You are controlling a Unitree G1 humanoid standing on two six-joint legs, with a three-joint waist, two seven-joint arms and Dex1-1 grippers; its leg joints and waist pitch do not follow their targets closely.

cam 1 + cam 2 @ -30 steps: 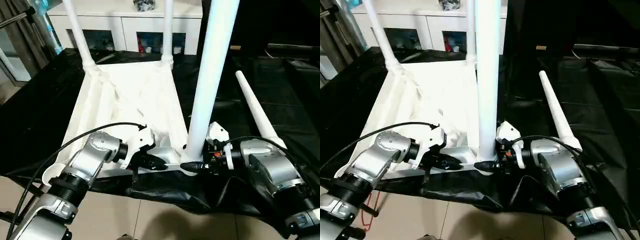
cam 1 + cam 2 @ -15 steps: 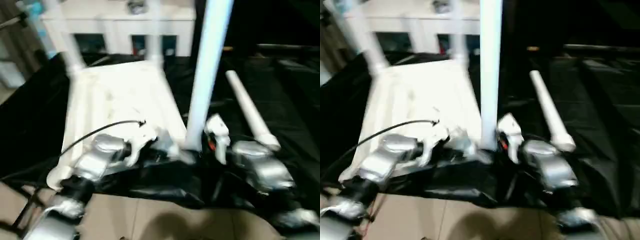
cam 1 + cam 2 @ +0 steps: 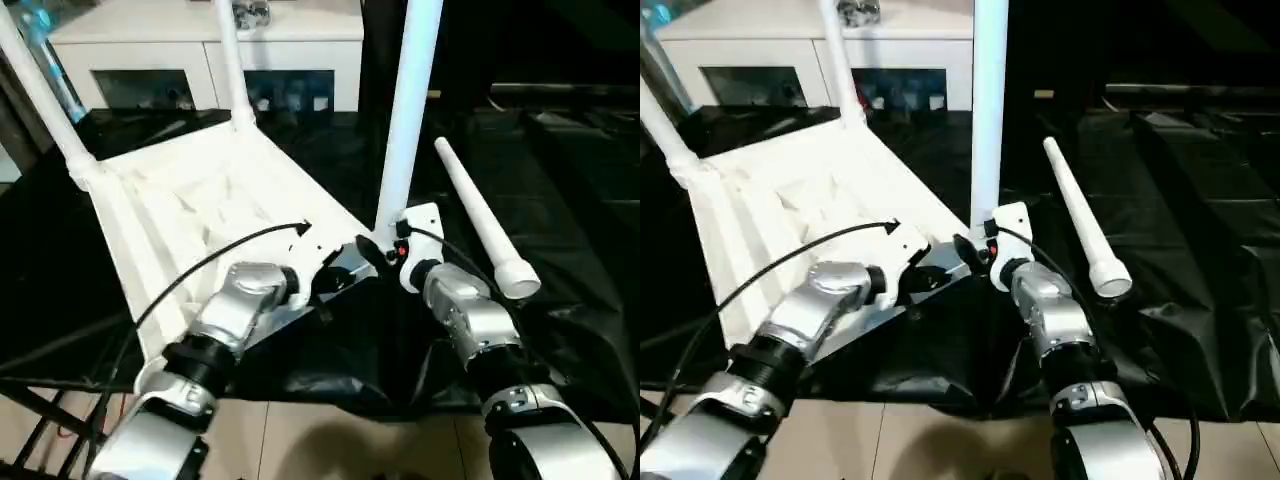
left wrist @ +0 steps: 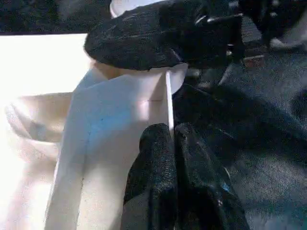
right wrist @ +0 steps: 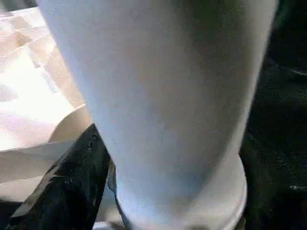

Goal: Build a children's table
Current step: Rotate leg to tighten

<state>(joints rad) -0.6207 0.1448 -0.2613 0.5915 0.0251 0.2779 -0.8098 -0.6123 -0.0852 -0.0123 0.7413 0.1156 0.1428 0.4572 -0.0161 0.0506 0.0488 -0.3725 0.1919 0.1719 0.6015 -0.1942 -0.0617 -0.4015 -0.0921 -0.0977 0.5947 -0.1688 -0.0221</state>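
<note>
Tabletop (image 3: 210, 210), white plastic and turned ribbed side up, lies on a black cloth (image 3: 560, 200) that covers the counter, filling the scene from about nine o'clock to the middle. Three white tube legs stand upright in its round corner sockets: one at ten o'clock (image 3: 40, 95), one at twelve o'clock (image 3: 230, 60), and the nearest, tallest in the head views (image 3: 405, 110), just right of centre. A fourth leg (image 3: 480, 225) lies loose on the cloth at about three o'clock, its wide open end toward the robot, just beside the right forearm. The left end effector (image 4: 173, 143) is clenched, its two black fingertips pressed together against the thin near edge wall of the tabletop, close to the near right corner socket. The right end effector (image 3: 372, 250) sits at the base of the nearest upright leg, one black finger (image 5: 67, 187) alongside the tube; whether it grips the leg or stands released cannot be told. A white cabinet (image 3: 200, 50) with glass-fronted compartments stands behind, at twelve o'clock.
</note>
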